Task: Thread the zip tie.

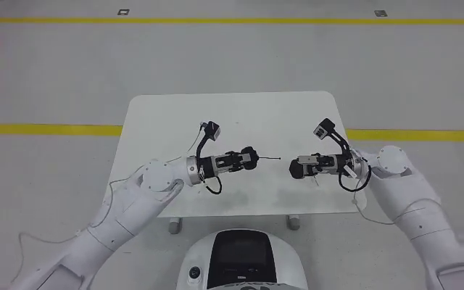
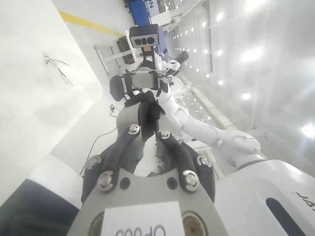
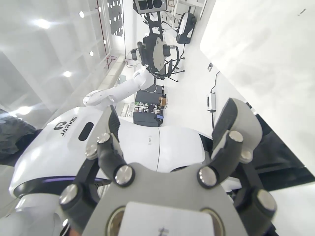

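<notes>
A thin black zip tie sticks out of my left gripper, which is shut on it above the middle of the white table. Its free end points at my right gripper, a short gap away and at about the same height. In the left wrist view my left gripper's fingers press together, with the right gripper facing them just beyond. My right gripper is open with nothing between its fingers, and the left gripper shows farther off.
Several spare zip ties lie loose on the table under the right arm, seen as a small dark mark from above. The table's front edge is nearer to me than both grippers. A yellow floor line runs behind the table.
</notes>
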Robot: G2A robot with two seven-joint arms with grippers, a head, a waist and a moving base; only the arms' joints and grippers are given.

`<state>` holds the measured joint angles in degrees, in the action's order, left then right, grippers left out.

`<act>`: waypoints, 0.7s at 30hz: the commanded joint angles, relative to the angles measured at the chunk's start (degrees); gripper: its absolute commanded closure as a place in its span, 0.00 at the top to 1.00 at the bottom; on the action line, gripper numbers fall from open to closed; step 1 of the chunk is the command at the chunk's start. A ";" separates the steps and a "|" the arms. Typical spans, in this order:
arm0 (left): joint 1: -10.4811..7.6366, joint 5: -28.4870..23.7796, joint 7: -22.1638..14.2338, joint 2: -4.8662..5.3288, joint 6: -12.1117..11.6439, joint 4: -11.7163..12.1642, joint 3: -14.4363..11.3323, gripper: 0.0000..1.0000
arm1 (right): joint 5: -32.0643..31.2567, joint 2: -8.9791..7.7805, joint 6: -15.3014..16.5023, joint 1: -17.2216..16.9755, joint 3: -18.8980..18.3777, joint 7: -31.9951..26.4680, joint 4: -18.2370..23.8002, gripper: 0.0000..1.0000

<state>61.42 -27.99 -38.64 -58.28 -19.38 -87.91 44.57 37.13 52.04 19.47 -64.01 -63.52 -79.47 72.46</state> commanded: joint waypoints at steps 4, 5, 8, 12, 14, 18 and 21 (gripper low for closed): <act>1.62 -4.98 -0.42 -0.45 0.15 -0.30 -0.44 0.00 | 2.63 0.78 0.01 -1.57 -0.54 2.20 1.33 1.00; 1.77 -5.91 -1.48 -0.55 0.00 -0.17 -0.62 0.00 | 3.37 1.11 0.01 -1.84 -0.95 2.05 1.32 1.00; 1.98 -7.05 -2.41 -0.88 -0.10 0.28 -1.10 0.00 | 4.28 2.17 0.01 -2.22 -2.04 1.71 0.74 1.00; 2.17 -8.92 -2.65 -1.49 -0.10 0.70 -1.56 0.00 | 6.71 3.92 0.01 -2.79 -4.71 -0.13 -0.08 1.00; 2.23 -9.23 -2.76 -1.82 -0.10 0.36 -1.59 0.00 | 6.71 3.92 0.01 -2.79 -4.71 -0.13 -0.08 1.00; 2.18 -9.01 -2.92 -1.98 -0.10 0.14 -1.44 0.00 | 6.71 3.92 0.01 -2.79 -4.71 -0.13 -0.08 1.00; 2.18 -9.01 -2.92 -1.98 -0.10 0.14 -1.44 0.00 | 8.42 4.18 -0.78 -4.06 -4.16 0.61 1.50 1.00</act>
<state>63.60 -37.00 -41.57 -60.26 -19.48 -87.77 43.14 44.63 56.13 19.09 -67.56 -67.85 -78.86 73.49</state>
